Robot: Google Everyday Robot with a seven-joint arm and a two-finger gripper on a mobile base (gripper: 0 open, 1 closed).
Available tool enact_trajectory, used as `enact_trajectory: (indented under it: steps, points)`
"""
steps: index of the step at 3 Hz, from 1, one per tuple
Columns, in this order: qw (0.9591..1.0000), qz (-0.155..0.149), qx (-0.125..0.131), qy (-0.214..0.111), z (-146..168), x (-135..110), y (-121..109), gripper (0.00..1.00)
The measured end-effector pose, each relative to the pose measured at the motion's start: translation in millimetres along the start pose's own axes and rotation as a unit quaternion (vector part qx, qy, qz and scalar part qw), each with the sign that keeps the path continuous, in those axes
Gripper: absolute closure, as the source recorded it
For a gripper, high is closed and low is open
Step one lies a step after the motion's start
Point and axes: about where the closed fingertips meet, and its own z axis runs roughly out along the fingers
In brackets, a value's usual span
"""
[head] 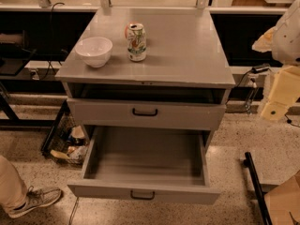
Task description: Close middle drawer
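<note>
The grey desk (187, 46) fills the middle of the view, to the left of my end effector (275, 108). My end effector hangs at the right edge, about level with the upper drawer (187, 117) and apart from the desk. It is open.

The middle drawer (145, 165) lies below and to the left of my end effector. It is pulled far out toward me, its deep grey tray open to view. The upper drawer, straight left of my end effector, stands out a little, with a dark gap under the desk top.

Far left and lower, a person's grey shoe (36, 199) rests on the speckled floor. Up and left, on the desk top, a white bowl (93, 50) sits just beside a drink can (136, 42). A small black handle (142, 195) sits on the middle drawer's low front.
</note>
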Motion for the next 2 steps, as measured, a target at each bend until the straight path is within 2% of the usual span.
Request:
enact_trajectory:
  steps: [1,2]
  points:
    - [1.0000,0.000,0.000,0.000,0,0,0,0.00]
    - [0.9991,0.011,-0.040,0.001,32,1,20,0.00]
